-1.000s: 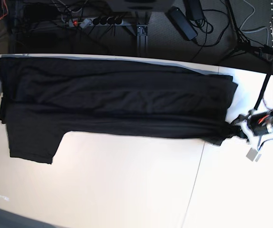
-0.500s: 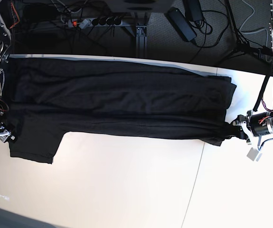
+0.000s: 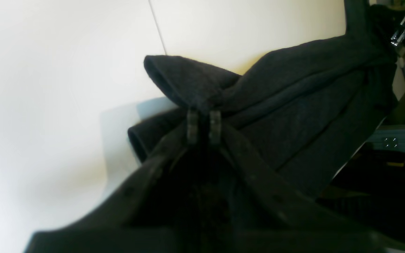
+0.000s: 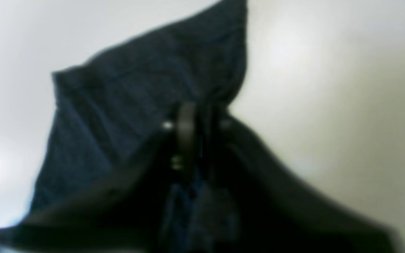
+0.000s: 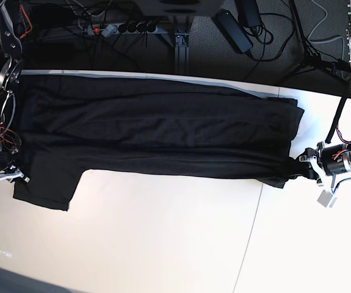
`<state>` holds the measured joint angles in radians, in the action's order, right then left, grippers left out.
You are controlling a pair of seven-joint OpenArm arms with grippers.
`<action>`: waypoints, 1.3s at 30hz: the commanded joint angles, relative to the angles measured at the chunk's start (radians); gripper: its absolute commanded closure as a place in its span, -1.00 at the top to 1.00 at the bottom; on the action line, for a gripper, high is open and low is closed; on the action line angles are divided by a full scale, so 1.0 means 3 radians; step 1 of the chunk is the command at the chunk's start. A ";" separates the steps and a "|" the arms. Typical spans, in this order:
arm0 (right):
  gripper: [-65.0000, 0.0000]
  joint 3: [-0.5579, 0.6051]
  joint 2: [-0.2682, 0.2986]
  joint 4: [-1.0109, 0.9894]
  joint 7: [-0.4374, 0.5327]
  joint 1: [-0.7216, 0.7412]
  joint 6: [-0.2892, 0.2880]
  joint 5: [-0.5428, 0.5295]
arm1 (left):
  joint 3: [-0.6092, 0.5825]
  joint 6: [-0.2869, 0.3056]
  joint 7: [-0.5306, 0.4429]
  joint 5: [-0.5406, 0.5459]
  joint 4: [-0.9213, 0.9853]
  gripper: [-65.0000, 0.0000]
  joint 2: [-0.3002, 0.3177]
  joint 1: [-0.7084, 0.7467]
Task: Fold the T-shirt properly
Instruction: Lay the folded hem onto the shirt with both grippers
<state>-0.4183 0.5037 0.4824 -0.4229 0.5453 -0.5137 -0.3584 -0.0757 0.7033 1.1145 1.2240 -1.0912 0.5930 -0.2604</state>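
Uneven pull could skew the shirt's fold.
On the tabletop (image 5: 163,232), the left (image 5: 303,166) pincer pinches the shirt (image 5: 181,160), the right is still closing on it; if one lifts first, its thin edge might slip free.

Left jaws shut on bunched black T-shirt (image 3: 294,80); cloth corner lies on white table (image 3: 65,88).

White tabletop (image 5: 163,244), glossy, thin dark seam (image 5: 245,244) running across its right part toward the near edge. Dark area past the far edge, unclear; cables (image 5: 262,30) and a black boxy item (image 5: 232,29) there. Bluish-grey strip (image 5: 16,282) at bottom left. Soft light on the surface.
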 commanded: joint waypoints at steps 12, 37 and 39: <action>-1.00 0.0006 0.0050 0.0586 -0.0112 0.0019 -0.0238 0.0023 | 0.0022 -0.0017 -0.0025 0.0072 -0.0047 -1.00 0.0066 -0.0064; -1.00 -0.0169 0.0342 0.3461 -0.0904 -0.1994 -0.0249 -0.1141 | 0.0023 -0.0017 0.0217 0.0346 -0.0053 -1.00 0.0178 0.0125; -1.00 -0.0276 0.0342 0.3596 -0.0908 -0.2160 -0.0249 -0.1205 | 0.0023 -0.0017 0.0240 0.0347 -0.0053 -1.00 0.0196 0.0134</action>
<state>-0.4889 0.5800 1.5444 -0.7204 -0.1169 -0.5159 -0.7048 -0.0757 0.7036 1.1957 1.3067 -1.0931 0.6281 -0.1993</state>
